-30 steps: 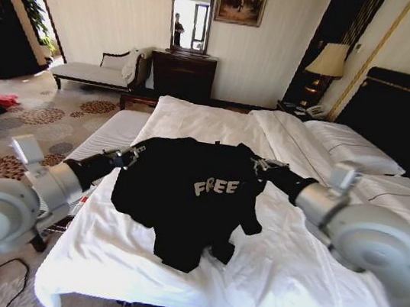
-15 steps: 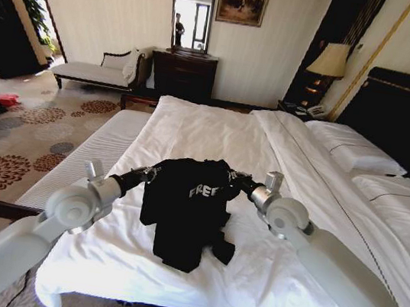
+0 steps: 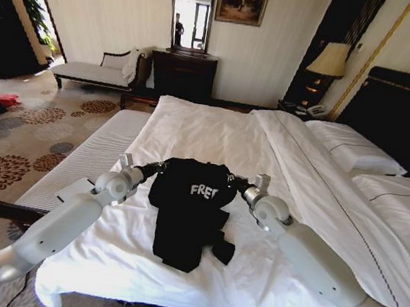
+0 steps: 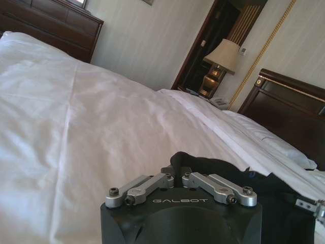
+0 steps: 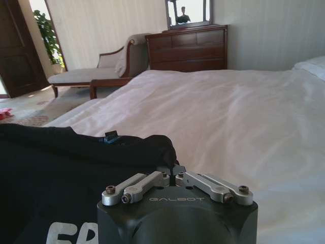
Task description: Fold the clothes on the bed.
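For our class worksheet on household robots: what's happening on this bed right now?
A two-armed robot is holding up a black T-shirt over the white bed. The left gripper pinches one top corner and the right gripper pinches the other, both shut on the fabric. The shirt hangs between them, bunched narrow, with its white lettering facing the robot and its lower end resting crumpled on the duvet. No neat fold is visible yet.

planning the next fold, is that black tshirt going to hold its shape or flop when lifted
Likely floppy: the T-shirt hangs limp between the left end effector and the right end effector, its hem bunched on the bed. Probably light, as two small pinches hold it.
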Motion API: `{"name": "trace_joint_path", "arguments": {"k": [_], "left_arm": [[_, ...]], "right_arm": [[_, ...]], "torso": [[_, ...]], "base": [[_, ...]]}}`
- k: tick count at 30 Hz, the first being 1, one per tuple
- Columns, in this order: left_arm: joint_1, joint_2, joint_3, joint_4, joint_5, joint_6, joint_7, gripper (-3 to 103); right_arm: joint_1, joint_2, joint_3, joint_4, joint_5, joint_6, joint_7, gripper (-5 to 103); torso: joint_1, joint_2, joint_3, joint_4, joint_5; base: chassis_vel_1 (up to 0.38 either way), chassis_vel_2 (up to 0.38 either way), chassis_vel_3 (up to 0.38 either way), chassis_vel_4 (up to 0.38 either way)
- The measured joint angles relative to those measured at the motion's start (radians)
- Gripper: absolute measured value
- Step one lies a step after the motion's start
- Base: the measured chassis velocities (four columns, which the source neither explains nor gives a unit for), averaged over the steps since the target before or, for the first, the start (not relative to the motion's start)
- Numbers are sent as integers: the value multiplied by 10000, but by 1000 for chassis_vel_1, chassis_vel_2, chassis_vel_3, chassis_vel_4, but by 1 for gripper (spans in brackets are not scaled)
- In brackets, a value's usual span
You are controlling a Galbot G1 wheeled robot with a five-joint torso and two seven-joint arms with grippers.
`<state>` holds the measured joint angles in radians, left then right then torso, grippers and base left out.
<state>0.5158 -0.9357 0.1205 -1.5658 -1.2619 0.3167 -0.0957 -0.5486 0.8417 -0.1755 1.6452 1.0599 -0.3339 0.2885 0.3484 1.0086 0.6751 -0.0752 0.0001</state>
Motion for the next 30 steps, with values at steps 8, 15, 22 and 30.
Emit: {"name": "trace_joint_path", "arguments": {"k": [8, 15, 22, 30], "left_arm": [[-1319, -973, 808, 2156, 360, -134, 455, 2], [-2032, -1673, 1057, 3914, 703, -275, 741, 2], [-2685, -2629, 1257, 5721, 1308, -536, 1064, 2], [-3259, -3712, 1294, 7551, 1824, -756, 1313, 2]], "right_arm": [[903, 811, -633, -2030, -378, 440, -312, 0], [1706, 1465, -999, -3542, -610, 866, -551, 0], [2602, 2375, -1299, -5462, -932, 1375, -799, 0], [3219, 3698, -1429, -7204, -1287, 1763, -1029, 0]], "torso": [[1, 0, 1, -1, 0], [1, 0, 0, 3, -1], [0, 0, 0, -2, -3], [1, -1, 1, 5, -1]], "base": [[0, 0, 0, 0], [0, 0, 0, 0], [0, 0, 0, 0], [0, 0, 0, 0]]}}
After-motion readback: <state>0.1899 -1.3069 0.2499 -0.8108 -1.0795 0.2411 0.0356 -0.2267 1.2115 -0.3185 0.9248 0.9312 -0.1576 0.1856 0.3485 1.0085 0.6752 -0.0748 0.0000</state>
